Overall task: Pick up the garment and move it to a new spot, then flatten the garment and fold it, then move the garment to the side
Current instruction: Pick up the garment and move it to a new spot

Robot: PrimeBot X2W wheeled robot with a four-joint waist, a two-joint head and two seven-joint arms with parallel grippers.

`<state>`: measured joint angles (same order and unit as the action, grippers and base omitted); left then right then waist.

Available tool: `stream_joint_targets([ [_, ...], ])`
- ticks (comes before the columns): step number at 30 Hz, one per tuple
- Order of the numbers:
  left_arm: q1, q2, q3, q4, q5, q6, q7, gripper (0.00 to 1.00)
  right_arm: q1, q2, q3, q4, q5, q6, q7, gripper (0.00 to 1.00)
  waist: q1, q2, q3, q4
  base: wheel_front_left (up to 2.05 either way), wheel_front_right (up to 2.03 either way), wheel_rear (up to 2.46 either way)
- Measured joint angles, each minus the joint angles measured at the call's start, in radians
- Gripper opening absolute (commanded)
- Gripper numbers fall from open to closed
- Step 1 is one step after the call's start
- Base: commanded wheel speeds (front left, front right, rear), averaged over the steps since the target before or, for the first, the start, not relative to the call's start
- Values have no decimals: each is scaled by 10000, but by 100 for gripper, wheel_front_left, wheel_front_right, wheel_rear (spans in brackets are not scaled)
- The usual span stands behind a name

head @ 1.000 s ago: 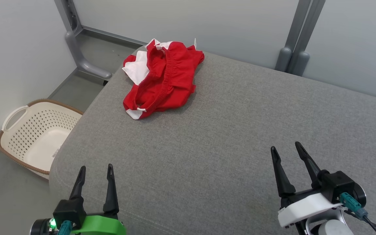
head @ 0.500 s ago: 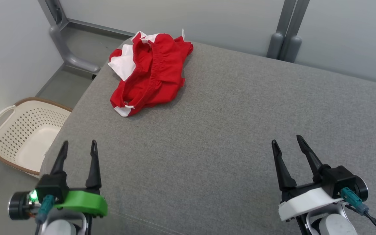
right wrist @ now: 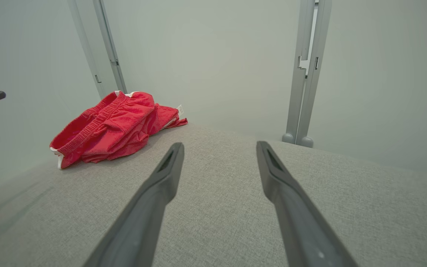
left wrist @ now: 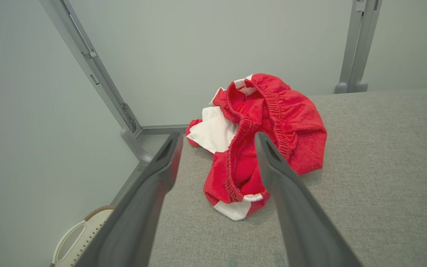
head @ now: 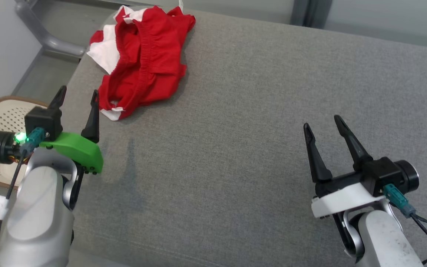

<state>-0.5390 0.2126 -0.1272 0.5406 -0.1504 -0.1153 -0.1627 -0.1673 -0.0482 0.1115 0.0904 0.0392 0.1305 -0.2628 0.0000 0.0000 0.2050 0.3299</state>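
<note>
Though crumpled, garment [head: 139, 59] just ahead of left end effector [head: 78, 92]

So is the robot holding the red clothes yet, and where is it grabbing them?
Nothing is held. The left gripper and right gripper are both open and empty; the red garment lies crumpled on the grey cushion.

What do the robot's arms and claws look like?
The left claw and right claw each have two long, pointy black fingers. The left one sits on a bright green bracket with a tiny green light; the right one's bracket is white. Both have a teal plug, a thin black cable and rounded silvery arms.
</note>
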Motion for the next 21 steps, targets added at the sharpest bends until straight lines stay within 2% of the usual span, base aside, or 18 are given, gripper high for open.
stream_joint_targets([
  [7, -1393, 286, -700, 1388, -644, -121, 385, 100, -825, 0, -61, -245, -286, 0, 0, 100, 0, 0, 1028, -455, 0, 0, 0],
  [12, -2000, 510, -1507, 2004, -1536, -128, 487, 100, -1358, -2, -56, -453, -410, 0, 0, 100, 0, 0, 1774, -755, 0, 0, 0],
  [16, -2400, 880, -1791, 2568, -1827, -132, 483, 100, -1720, -2, 54, -585, -433, 0, 0, 100, 0, 0, 2322, -981, 0, 0, 0],
  [21, -2832, 1039, -2065, 3262, -2176, -136, 485, 100, -1966, -2, 144, -669, -447, 0, 0, 100, 1, 0, 2869, -1270, 0, 0, 0],
])
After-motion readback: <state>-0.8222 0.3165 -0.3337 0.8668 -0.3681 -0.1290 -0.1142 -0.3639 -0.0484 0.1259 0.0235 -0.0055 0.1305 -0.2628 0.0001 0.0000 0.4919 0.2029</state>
